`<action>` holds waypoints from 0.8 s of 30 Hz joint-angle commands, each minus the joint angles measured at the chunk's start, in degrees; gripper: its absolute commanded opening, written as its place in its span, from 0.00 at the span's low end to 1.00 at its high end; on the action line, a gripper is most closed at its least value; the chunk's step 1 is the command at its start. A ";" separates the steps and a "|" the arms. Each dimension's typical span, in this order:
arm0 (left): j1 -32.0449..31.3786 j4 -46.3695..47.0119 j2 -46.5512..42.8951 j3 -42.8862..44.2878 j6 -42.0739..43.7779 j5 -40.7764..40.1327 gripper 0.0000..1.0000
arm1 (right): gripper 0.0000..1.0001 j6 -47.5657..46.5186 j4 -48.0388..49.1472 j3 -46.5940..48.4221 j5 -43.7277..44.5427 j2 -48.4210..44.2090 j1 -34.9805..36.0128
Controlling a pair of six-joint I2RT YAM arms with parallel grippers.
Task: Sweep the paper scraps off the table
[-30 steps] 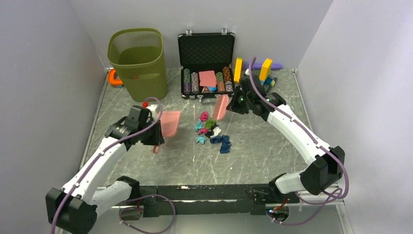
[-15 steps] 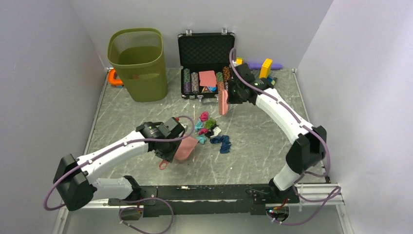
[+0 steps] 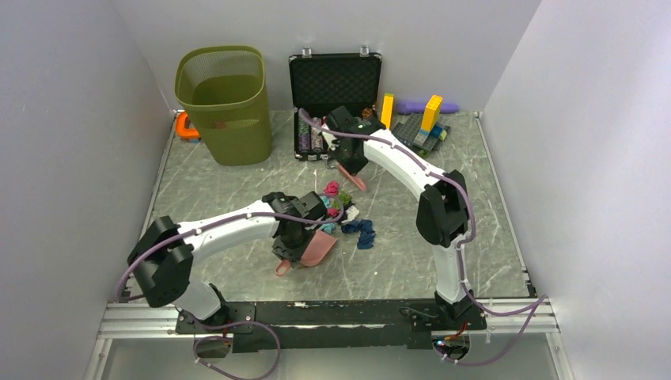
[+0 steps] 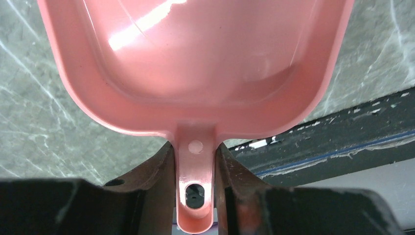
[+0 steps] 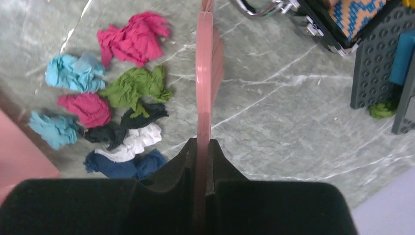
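Here, left gripper [image 4: 195, 157] clamps dustpan [image 4: 195, 63], right gripper [image 5: 203, 147] clamps brush [image 5: 204, 73], paper scraps [image 5: 115, 112] between, seemingly touching dustpan.

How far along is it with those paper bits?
Tools are in hand: the left gripper clamps the handle of the pink dustpan, the right gripper clamps the pink brush. The pan sits beside the paper scraps. No sweeping shows yet: scraps lie on the table, pan empty.

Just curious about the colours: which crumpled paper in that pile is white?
The white scrap is the only pale one. It is wedged between a blackish scrap and a dark blue scrap. The rest are magenta, teal or green.
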 commanded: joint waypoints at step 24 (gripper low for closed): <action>2.23 4.77 10.59 6.69 7.72 -1.68 0.00 | 0.00 -15.77 -9.53 -5.13 -28.09 -2.29 8.39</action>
